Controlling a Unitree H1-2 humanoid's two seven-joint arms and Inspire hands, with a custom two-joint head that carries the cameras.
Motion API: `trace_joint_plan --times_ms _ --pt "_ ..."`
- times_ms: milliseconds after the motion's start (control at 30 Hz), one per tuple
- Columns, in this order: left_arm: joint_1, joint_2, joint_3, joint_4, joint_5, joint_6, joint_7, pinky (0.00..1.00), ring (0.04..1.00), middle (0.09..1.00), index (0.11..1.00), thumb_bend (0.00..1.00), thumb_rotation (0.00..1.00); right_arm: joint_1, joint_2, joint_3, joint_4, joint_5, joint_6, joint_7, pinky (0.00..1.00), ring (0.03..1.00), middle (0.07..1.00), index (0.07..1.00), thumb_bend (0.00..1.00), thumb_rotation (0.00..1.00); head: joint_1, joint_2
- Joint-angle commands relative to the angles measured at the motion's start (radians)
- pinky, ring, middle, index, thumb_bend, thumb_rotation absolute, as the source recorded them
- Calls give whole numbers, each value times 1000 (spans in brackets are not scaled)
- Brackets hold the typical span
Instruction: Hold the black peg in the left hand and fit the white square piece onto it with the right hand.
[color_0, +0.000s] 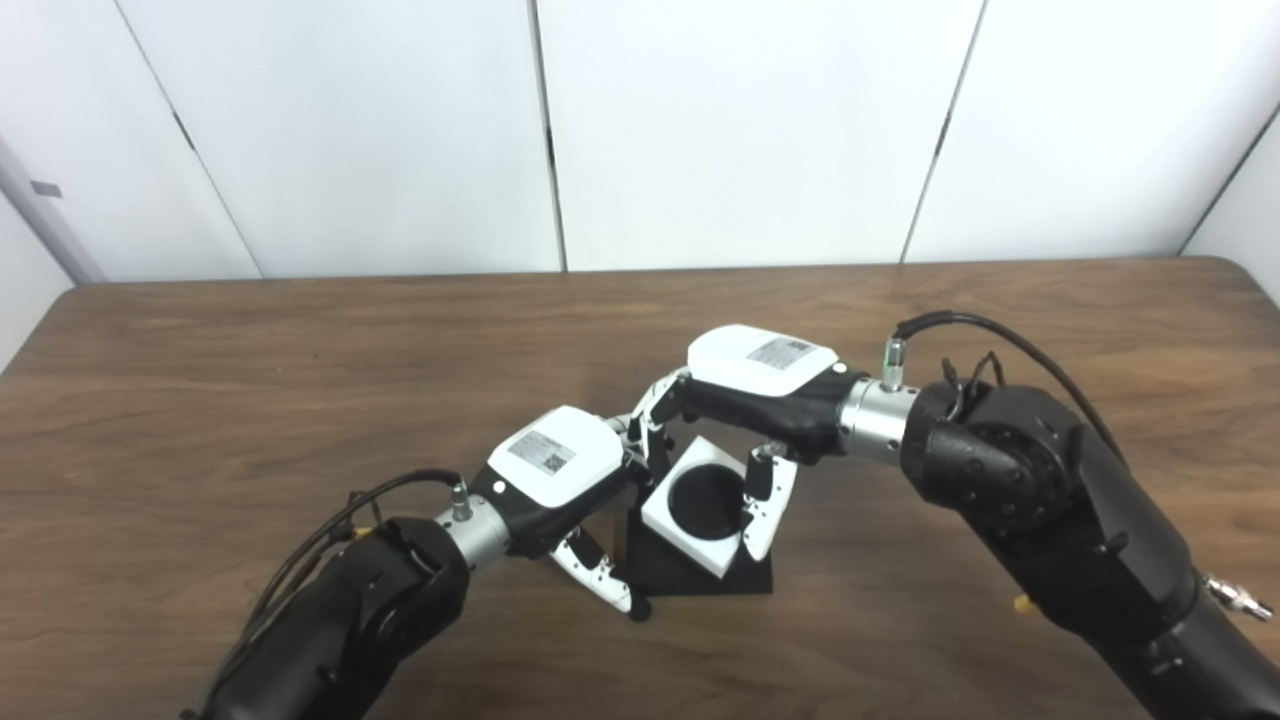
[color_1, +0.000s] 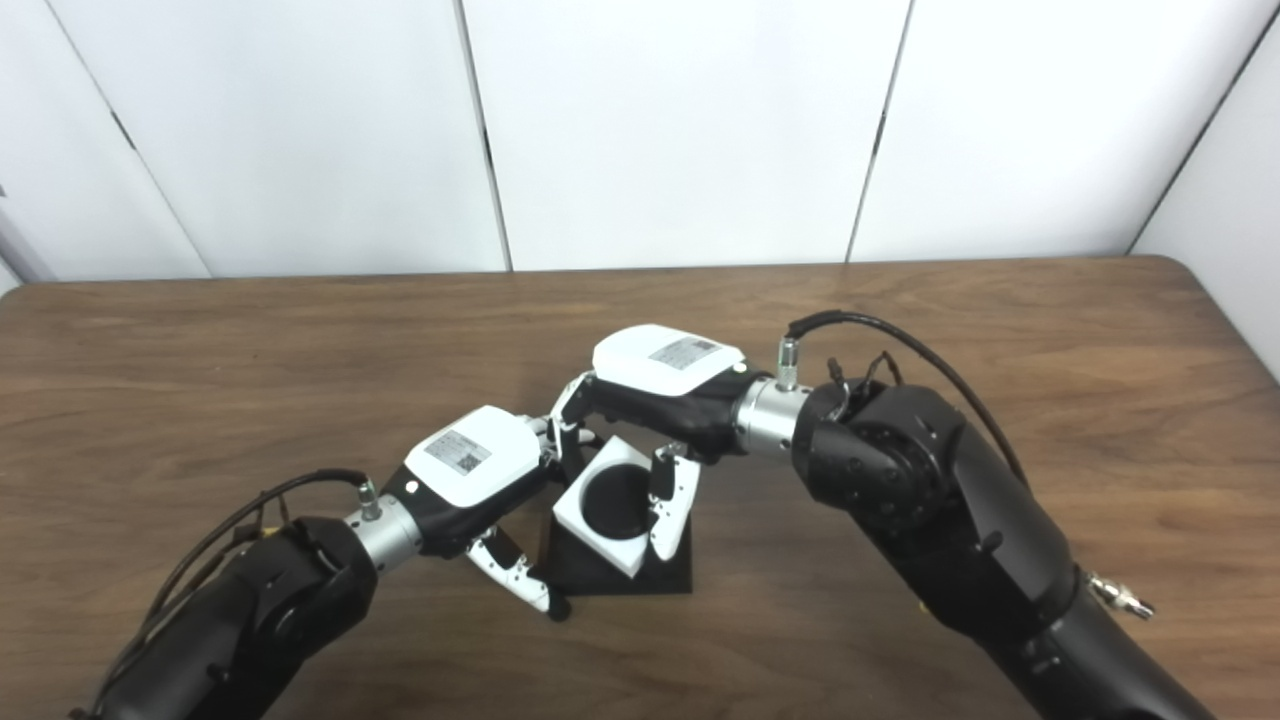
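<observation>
Leftmost, the left hand (color_0: 555, 470) sits low on the wooden table (color_0: 200, 380), fingers curled at the black peg's (color_0: 700, 502) left side; whether it truly grips can't be told. Mid-table, the white square piece (color_0: 680, 520) sits tilted over the peg w/ black showing thru its round hole. Right hand (color_0: 765, 385) is closed on it, thumb on the right edge, fingers at the far edge.

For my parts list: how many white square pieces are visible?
1. The white square piece sits tilted over the black peg's base, between both hands, gripped by the right hand. Others may be hidden.
</observation>
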Motion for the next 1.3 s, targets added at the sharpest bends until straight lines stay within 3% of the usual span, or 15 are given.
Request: trace_joint_plan --times_ms 0,200,233,267,367,867,1267 --pt "19 -11 -51 37 73 11 -66 823 930 896 490 520 81 -35 10 6 -19 1 -16 0 653 778 746 478 523 134 -1 1" --pt "17 -6 -51 36 70 4 -61 816 926 897 489 520 81 -26 -13 0 -8 -6 -5 14 629 767 751 489 521 144 -5 1" --pt "17 -6 -50 36 70 5 -62 818 924 897 489 520 81 -28 -19 -1 -10 -8 0 22 626 766 759 591 702 201 -5 0" --pt "18 -5 -50 36 70 5 -60 819 923 896 489 520 81 -30 -24 -3 -13 -10 8 31 624 768 769 653 777 238 -6 0" --pt "18 -3 -50 42 69 -1 -51 817 920 893 489 521 80 -33 -32 -10 -20 -13 20 47 634 780 799 773 883 305 -8 -1" --pt "23 6 -44 30 64 3 -58 809 927 903 489 521 80 -39 -45 -42 -39 -7 54 85 658 814 844 837 942 310 -10 5" --pt "25 2 -44 29 60 10 -65 816 924 900 488 521 79 -44 -61 -105 -36 31 41 49 623 797 840 824 936 310 -12 5"
